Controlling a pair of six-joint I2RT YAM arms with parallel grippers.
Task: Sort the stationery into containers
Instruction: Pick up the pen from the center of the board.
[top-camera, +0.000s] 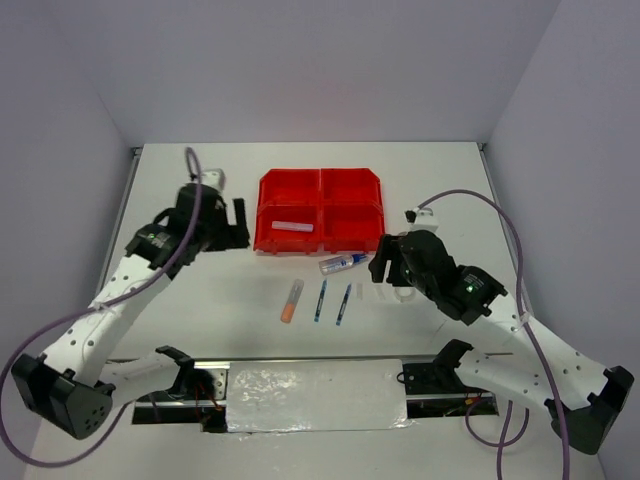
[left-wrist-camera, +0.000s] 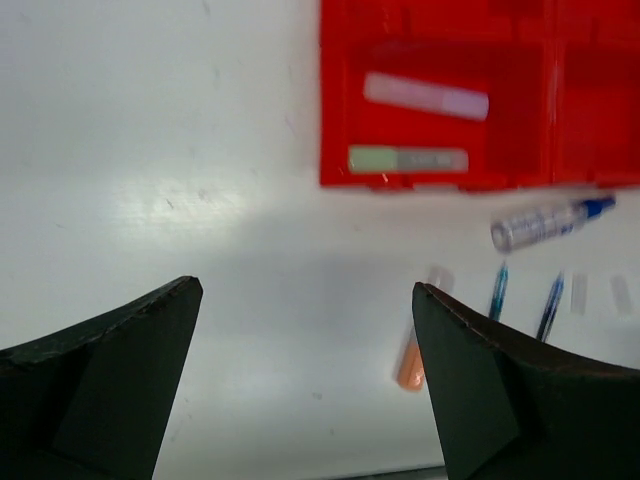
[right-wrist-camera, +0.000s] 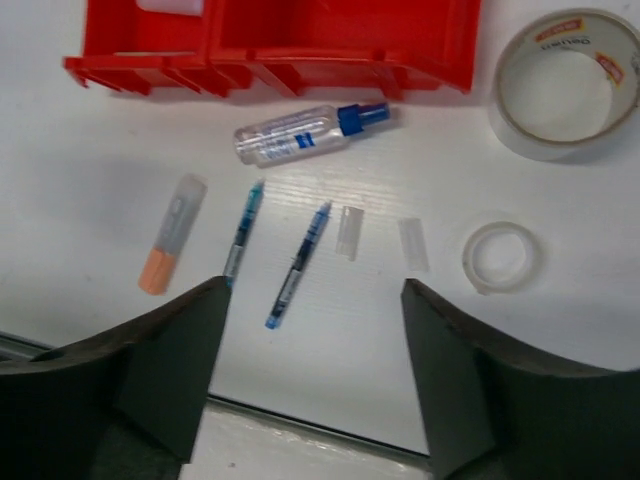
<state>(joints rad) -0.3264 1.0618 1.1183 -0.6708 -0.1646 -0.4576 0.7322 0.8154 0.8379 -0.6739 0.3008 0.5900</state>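
Fingers (left-wrist-camera: 100, 380) of the left gripper (left-wrist-camera: 305, 290) stand fully spread and empty over bare white table (left-wrist-camera: 150, 150); fingers (right-wrist-camera: 150, 380) of the right gripper (right-wrist-camera: 312, 285) are also apart and grip nothing, above a blue pen (right-wrist-camera: 243, 230) and a second blue pen (right-wrist-camera: 300, 265) lying side by side; both pairs are cut off at the lower edge.

Beside the pens lie an orange highlighter with clear cap (right-wrist-camera: 170, 235) and a clear glue tube with blue cap (right-wrist-camera: 300, 135), just short of the shiny red four-bin plastic block (right-wrist-camera: 300, 40), which is cropped at the top here.

Only the left wrist view shows two items in the near-left bin: a pale purple highlighter and a pale green highlighter with clear cap.

The right wrist view shows two small clear caps (right-wrist-camera: 349, 232), a large clear tape roll (right-wrist-camera: 565, 85) and a small clear tape roll (right-wrist-camera: 503, 257).

The glue label and the red-and-yellow print on the large roll's core are illegible.
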